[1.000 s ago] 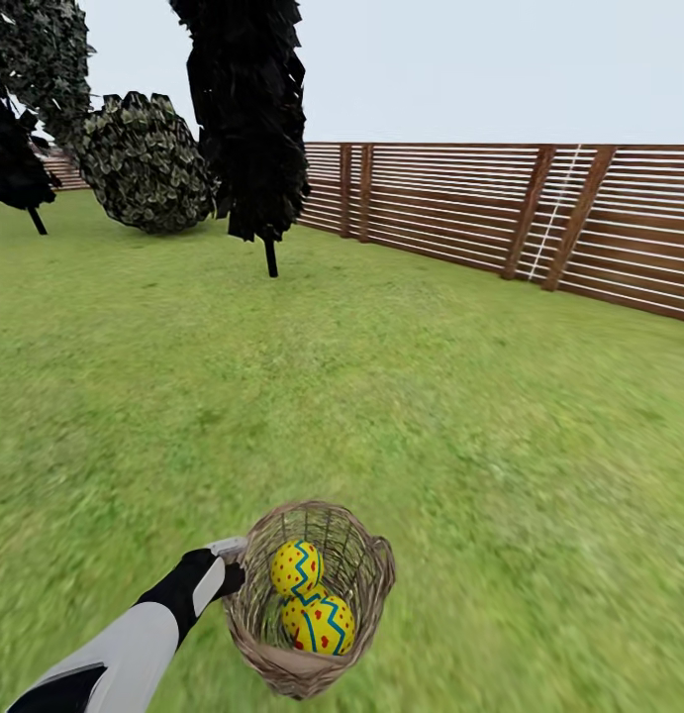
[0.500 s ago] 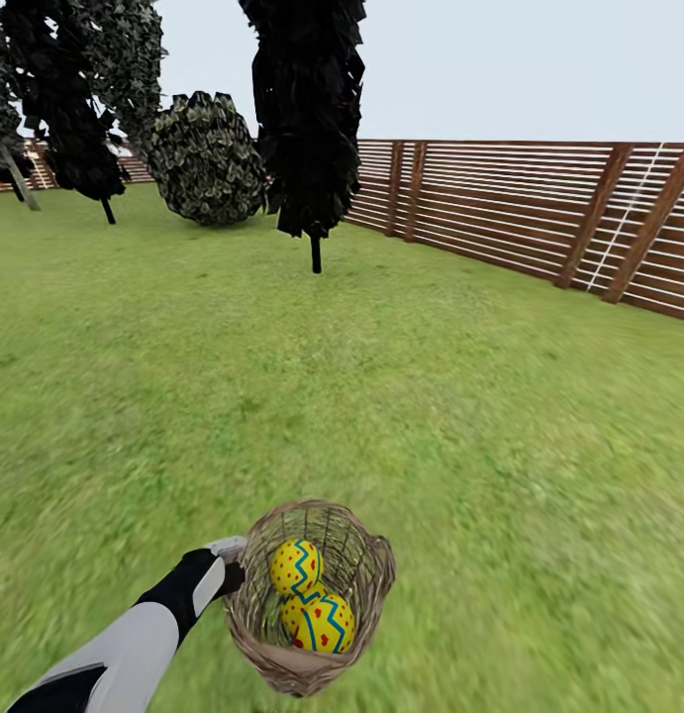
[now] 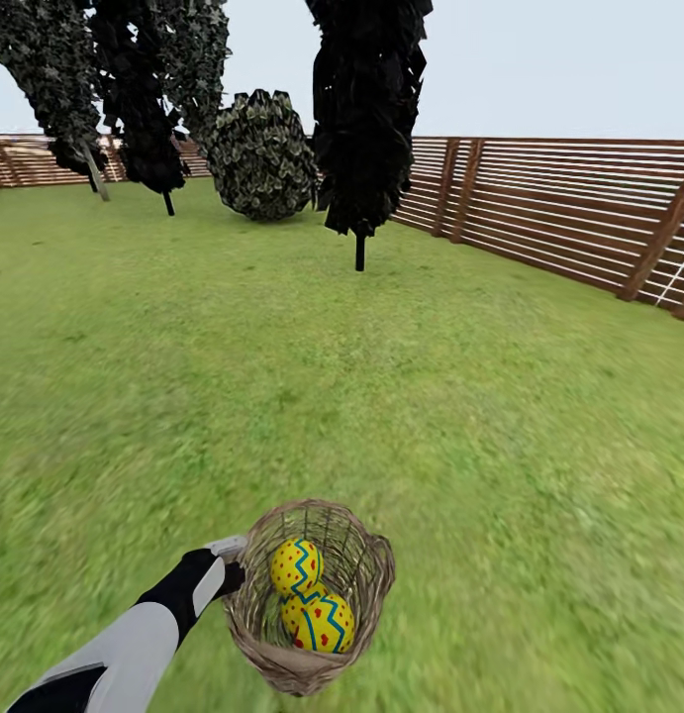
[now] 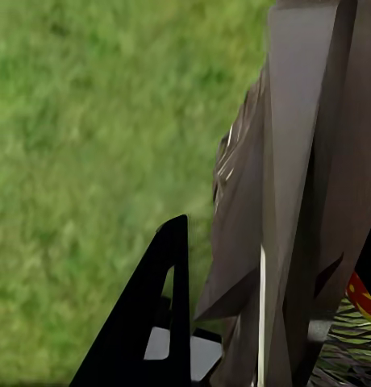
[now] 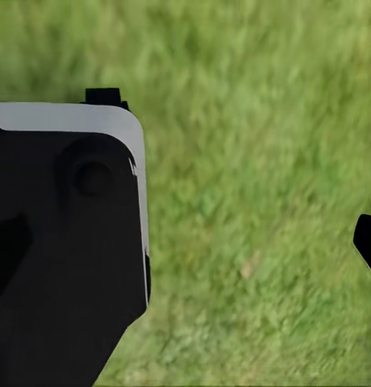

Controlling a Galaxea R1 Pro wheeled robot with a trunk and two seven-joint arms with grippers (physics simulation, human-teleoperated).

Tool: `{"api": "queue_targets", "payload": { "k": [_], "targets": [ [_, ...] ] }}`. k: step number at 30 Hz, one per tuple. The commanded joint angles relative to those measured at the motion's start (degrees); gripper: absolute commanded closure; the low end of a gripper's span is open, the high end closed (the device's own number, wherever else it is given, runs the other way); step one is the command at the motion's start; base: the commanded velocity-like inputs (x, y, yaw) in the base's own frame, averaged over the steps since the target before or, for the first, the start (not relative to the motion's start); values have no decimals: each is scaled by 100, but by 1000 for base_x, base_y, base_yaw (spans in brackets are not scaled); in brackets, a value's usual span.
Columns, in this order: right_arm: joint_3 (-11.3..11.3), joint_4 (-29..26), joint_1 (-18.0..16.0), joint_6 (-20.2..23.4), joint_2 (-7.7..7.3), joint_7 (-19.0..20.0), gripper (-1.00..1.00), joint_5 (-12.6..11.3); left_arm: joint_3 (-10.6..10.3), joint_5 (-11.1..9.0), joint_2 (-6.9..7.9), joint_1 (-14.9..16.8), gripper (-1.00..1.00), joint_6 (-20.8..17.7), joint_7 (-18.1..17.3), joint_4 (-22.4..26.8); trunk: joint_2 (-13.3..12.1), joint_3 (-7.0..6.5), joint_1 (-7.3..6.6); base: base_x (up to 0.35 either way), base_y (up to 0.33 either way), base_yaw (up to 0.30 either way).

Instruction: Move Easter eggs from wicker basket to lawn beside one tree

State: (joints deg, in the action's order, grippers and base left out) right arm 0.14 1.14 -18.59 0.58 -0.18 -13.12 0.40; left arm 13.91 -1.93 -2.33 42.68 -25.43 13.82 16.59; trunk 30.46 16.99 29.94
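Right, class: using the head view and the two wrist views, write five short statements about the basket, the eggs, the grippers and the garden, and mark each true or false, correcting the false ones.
1. The left gripper grips the wicker basket at its rim. True.
2. The basket is empty. False: Easter eggs lie inside; two show clearly.
3. The basket stands beside a tree trunk. False: the trees are far off across the lawn.
4. A brown slatted fence borders the lawn on the right of the head view. True.
5. The right gripper holds an egg. False: only grass lies between its parted fingers.
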Motion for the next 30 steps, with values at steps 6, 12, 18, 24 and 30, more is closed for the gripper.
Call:
{"api": "queue_targets", "payload": {
  "k": [6, 12, 18, 24, 30],
  "targets": [
    [3, 11, -5, -32, 0, -13, -100, 4, 24, -44, -4, 4, 100, -23, 15, 11, -234, -82, -130, 0, 0, 295],
    [3, 10, -5, -31, 0, -13, -100, 4, 24, -44, -4, 4, 100, -23, 15, 11, -475, -172, -262, 0, 0, 295],
    [3, 9, -5, -32, 0, -12, -100, 4, 24, -44, -4, 4, 100, -23, 15, 11, -715, -262, -394, 0, 0, 295],
    [3, 9, -5, -32, 0, -13, -100, 4, 24, -44, -4, 4, 100, -23, 15, 11, -754, -286, -415, 0, 0, 290],
    [3, 10, -4, -39, 0, -15, -100, 4, 24, -44, -4, 4, 100, -23, 15, 11, -754, -333, -415, 0, 0, 163]
  ]
}}
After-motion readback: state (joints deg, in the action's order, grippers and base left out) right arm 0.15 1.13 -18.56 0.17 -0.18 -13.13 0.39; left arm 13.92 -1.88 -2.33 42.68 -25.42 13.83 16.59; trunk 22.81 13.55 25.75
